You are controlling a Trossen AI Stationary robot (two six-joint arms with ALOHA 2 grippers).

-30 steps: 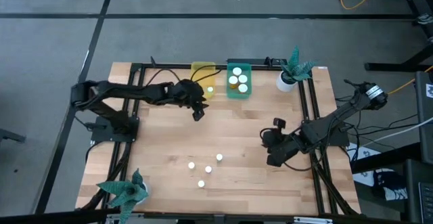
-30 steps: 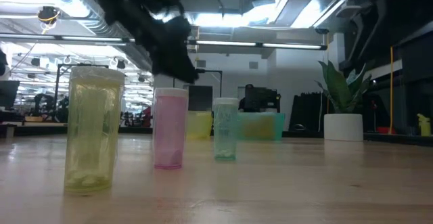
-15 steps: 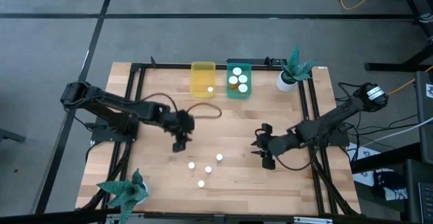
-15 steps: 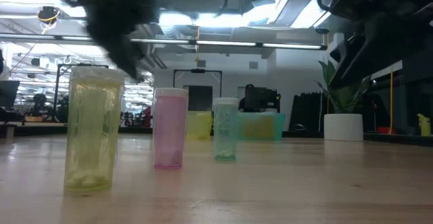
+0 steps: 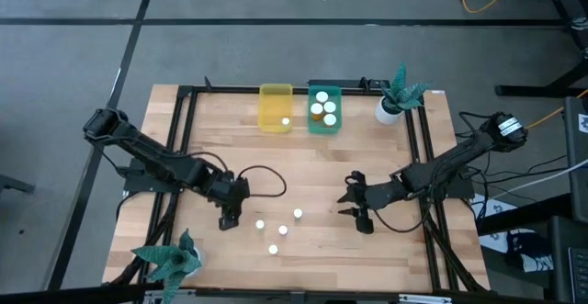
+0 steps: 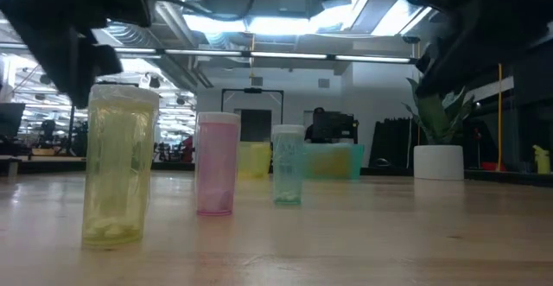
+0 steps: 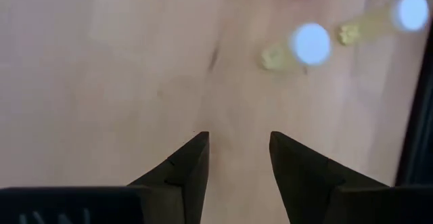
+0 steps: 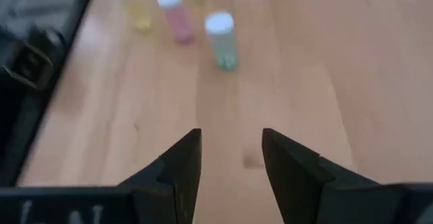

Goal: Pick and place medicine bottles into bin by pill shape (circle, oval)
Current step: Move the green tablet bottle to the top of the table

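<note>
Loose medicine bottles, both hands, and the bins, read from the desk's (image 5: 367, 157) near edge to its far edge.

**Near.** Four loose bottles stand in a small cluster by the middle of the near edge. Each is upright on its base with its long axis vertical and its white cap pointing up. The yellow bottle (image 6: 117, 174) is closest, then the pink bottle (image 6: 216, 163) and the teal bottle (image 6: 288, 165) (the fourth shows from above only as a cap). Standing apart from one another, each probably leaves room for fingers on two sides.

**Flanking the cluster.** The left hand (image 7: 238, 143) is just beside the bottles on its own side, low over the wood, with its fingers spread and nothing between them. The right hand (image 8: 230, 135) is farther off on the opposite side, fingers also parted and empty. It faces the teal bottle, which suggests an approach, though no grasp has begun.

**Far.** The yellow bin (image 5: 276, 108) and the teal bin (image 5: 323, 108) sit side by side at the middle of the far edge, presumably one per pill shape. One cap shows in the yellow bin and four in the teal one, all cap-up. The sort appears to be roughly half done.

**Far right corner.** A white plant pot (image 5: 388, 112) stands clear of the work.
</note>
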